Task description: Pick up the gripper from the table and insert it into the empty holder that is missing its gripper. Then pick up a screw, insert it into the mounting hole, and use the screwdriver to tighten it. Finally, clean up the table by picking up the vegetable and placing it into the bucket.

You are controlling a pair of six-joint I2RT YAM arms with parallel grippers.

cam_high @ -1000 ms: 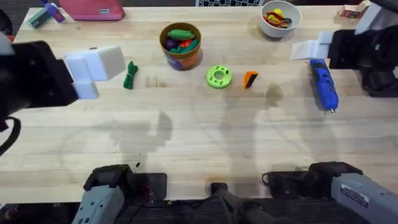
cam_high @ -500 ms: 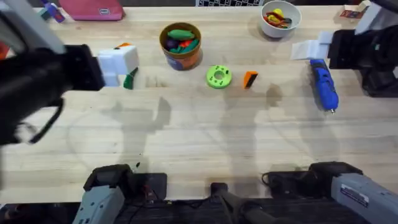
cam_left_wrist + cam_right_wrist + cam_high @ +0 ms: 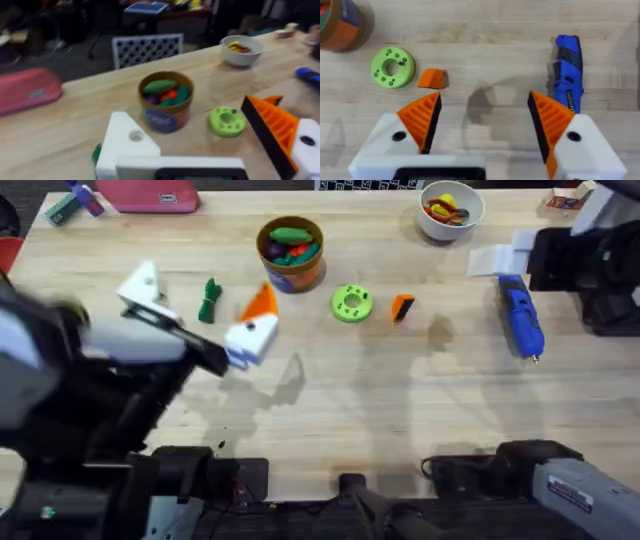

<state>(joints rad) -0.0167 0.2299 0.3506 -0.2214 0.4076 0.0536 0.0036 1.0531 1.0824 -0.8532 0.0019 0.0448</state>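
My left arm reaches out low over the left half of the pale wooden table (image 3: 420,410), its dark links slanting up from my base toward the middle. My left gripper (image 3: 195,310) is spread wide and grips nothing. One white angular plastic fingertip block (image 3: 143,285) is bare, with a round mounting hole showing on its face in my left wrist view; this is the empty holder (image 3: 131,140). The other white fingertip carries an orange ribbed pad (image 3: 260,302) edged in black.

The small dark green bundle-like toy vegetable (image 3: 209,300) lies on the table between those two spread fingertips. Just beyond stands the round orange-brown bucket (image 3: 296,272) with a blue mark, already heaped with coloured toy pieces. To its right sits a round green disc with holes (image 3: 351,303), and just beside that the small orange ribbed wedge-shaped pad with a black edge, the loose gripper (image 3: 402,307).

My right gripper (image 3: 482,122) hangs above the table near that wedge, parted wide and holding nothing, both its orange pads in place. The blue cylindrical electric screwdriver (image 3: 521,317) lies on the table farther right. A white bowl (image 3: 452,208) with red and yellow bits rests near the far edge.
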